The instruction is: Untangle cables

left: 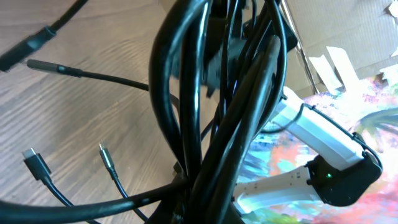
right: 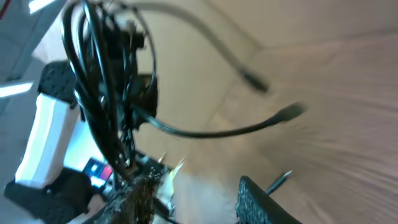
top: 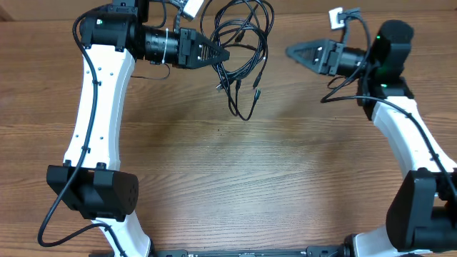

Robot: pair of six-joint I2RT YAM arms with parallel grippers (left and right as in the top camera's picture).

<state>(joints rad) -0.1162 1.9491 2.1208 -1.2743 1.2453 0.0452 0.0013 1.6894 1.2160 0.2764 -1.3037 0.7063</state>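
Wooden table (top: 214, 178): one tangled bundle of cables (top: 243, 33) clenched in left tool (top: 223, 52); right tool (top: 291, 51) released, empty.

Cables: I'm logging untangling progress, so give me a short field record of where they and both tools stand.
cables: one tangled bundle of black loops, at the far side of the table
left tool: at the bundle's edge, apparently clamped on it
right tool: open, apart from the bundle, pointing toward it
plug ends: several trail loose from the bundle's near side
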